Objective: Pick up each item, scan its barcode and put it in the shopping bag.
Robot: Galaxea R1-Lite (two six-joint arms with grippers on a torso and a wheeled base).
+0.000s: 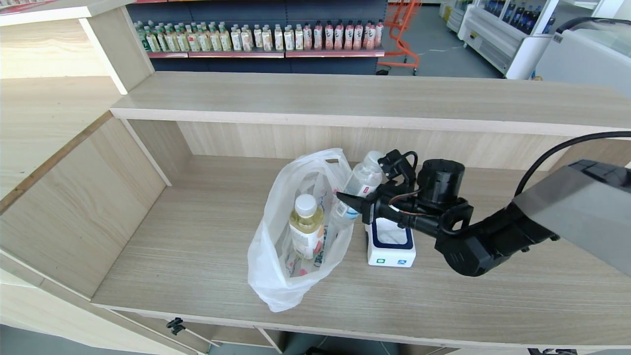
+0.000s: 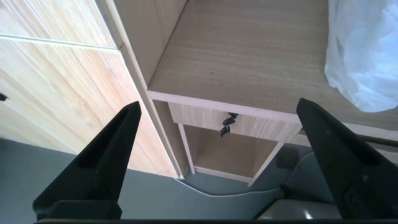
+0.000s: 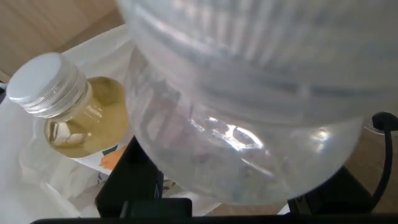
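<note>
Grips a clear plastic water bottle (image 1: 362,180) firmly in the right gripper (image 1: 352,202), tilted, lower end at the mouth of a thin white plastic shopping bag (image 1: 276,266). Stands that bag mid-way along the pale wooden counter (image 1: 197,256), toward its front edge, with a white-capped bottle of yellow drink (image 1: 306,224) upright inside. Places a white box scanner (image 1: 390,246), blue-rimmed, just beside the bag. Holds the left gripper (image 2: 219,106) spread wide and empty off the counter's front edge, near the left corner.
</note>
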